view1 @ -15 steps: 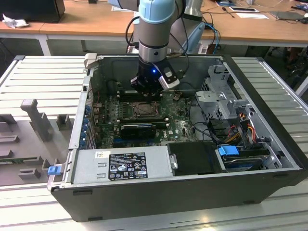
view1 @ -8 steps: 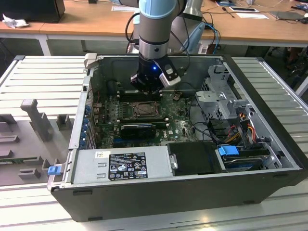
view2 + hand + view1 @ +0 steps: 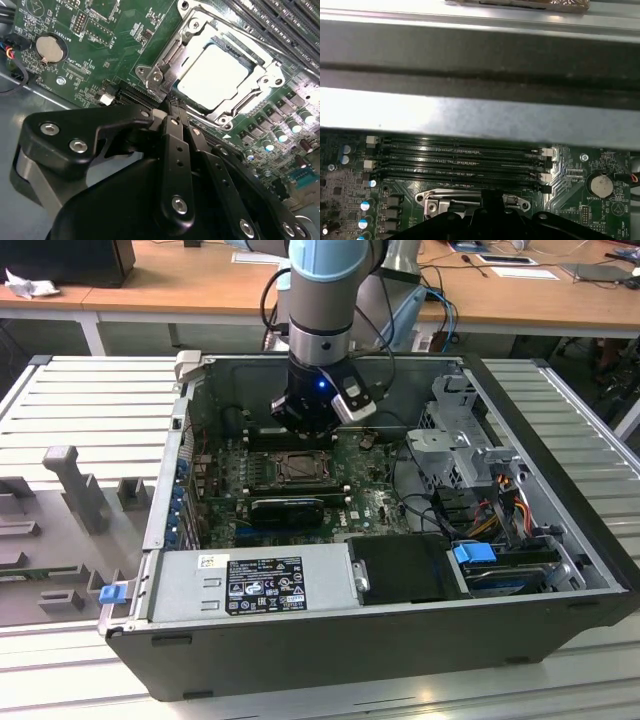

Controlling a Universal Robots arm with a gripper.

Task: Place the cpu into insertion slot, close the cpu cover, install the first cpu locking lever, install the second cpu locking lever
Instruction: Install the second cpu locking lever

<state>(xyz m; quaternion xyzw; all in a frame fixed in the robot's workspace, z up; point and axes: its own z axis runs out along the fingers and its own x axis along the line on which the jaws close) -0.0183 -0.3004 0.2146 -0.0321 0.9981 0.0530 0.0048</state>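
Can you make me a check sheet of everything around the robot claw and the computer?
Surface: green circuit board inside an open computer case.
Job's things: cpu lies in the insertion slot; cpu cover is down around it.
Clutter: grey holders on the table.
Claw: claw hangs by the slot's edge, fingers together, holding nothing.
Cables: black cables by the drive cage.
Surroundings: wooden desks behind.
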